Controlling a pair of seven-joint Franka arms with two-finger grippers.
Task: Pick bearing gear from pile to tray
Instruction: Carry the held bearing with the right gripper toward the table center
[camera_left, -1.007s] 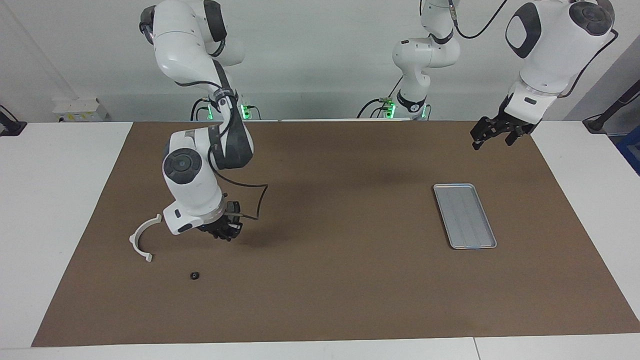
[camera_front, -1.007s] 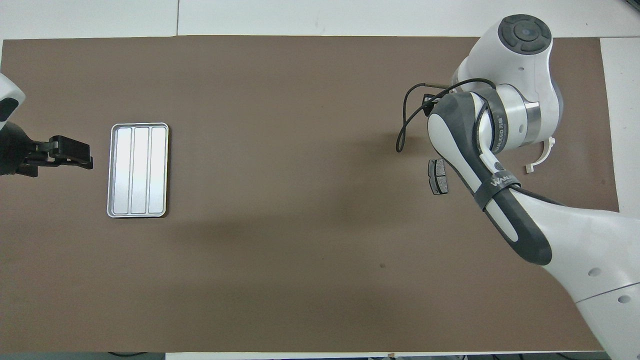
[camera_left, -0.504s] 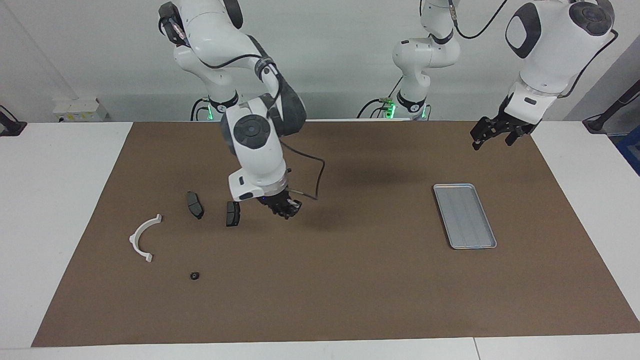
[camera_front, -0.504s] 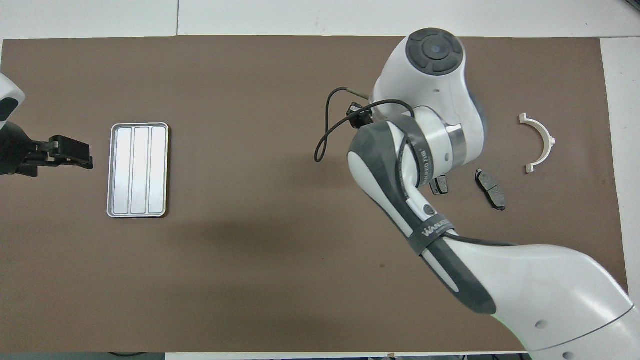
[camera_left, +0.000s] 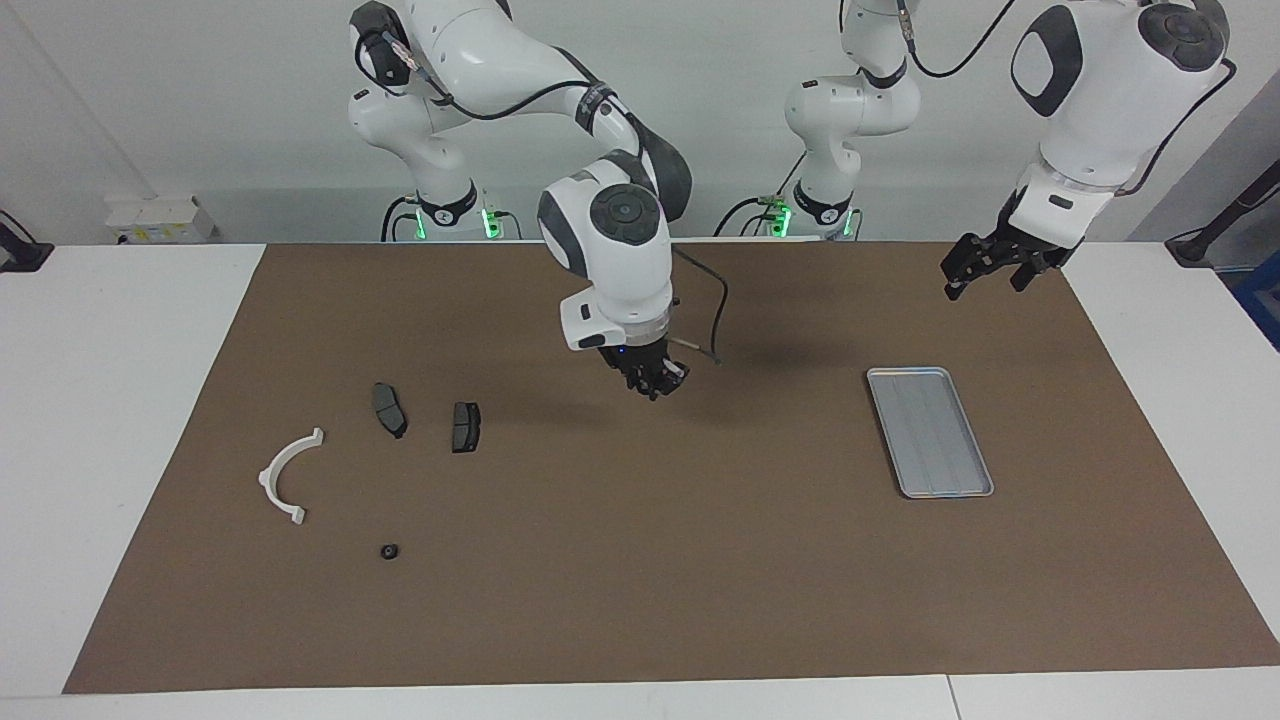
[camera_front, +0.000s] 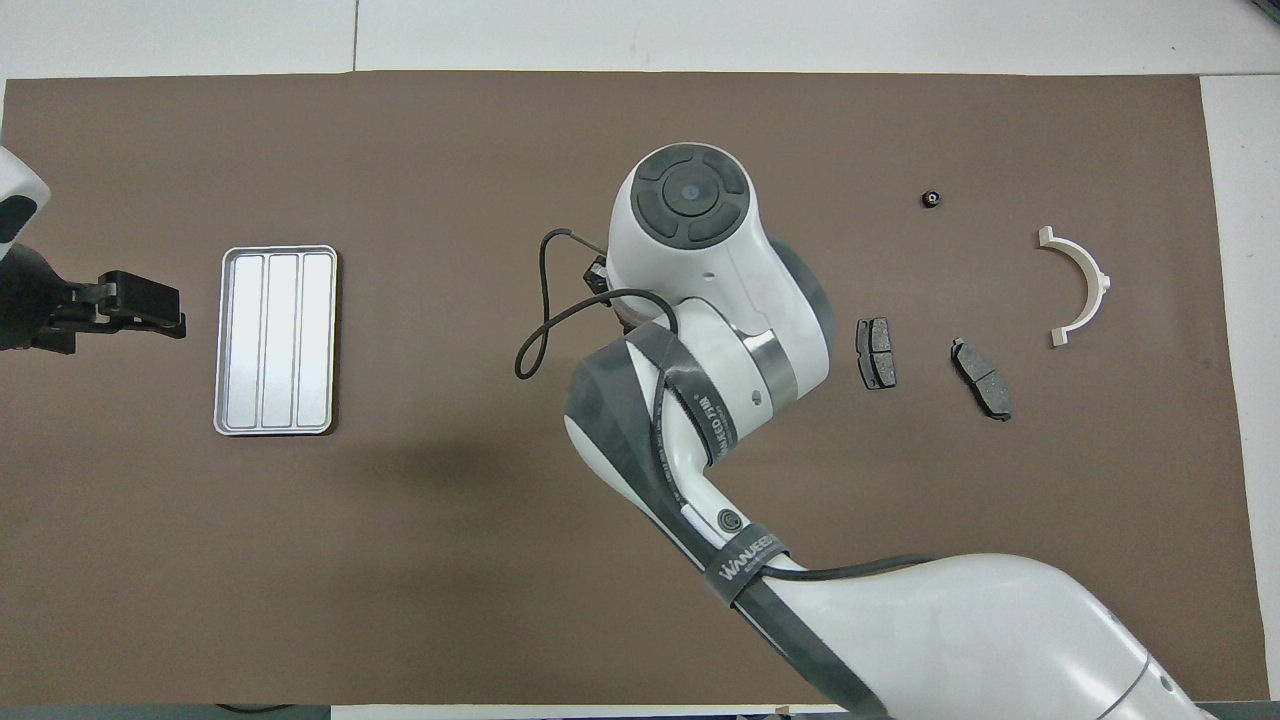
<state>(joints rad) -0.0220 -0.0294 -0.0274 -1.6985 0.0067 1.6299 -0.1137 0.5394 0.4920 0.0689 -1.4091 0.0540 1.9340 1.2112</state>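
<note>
My right gripper hangs over the middle of the brown mat, between the pile and the tray, its fingers pinched on a small dark bearing gear that barely shows. In the overhead view the arm hides this gripper. The silver tray lies toward the left arm's end and also shows in the overhead view; nothing lies in it. Another black gear lies on the mat in the pile and shows from overhead. My left gripper waits open in the air beside the tray.
The pile at the right arm's end holds a white half-ring bracket and two dark brake pads. The brown mat covers most of the white table.
My right gripper has risen from the pile and swung toward the tray, uncovering the two brake pads. The left arm has not moved.
</note>
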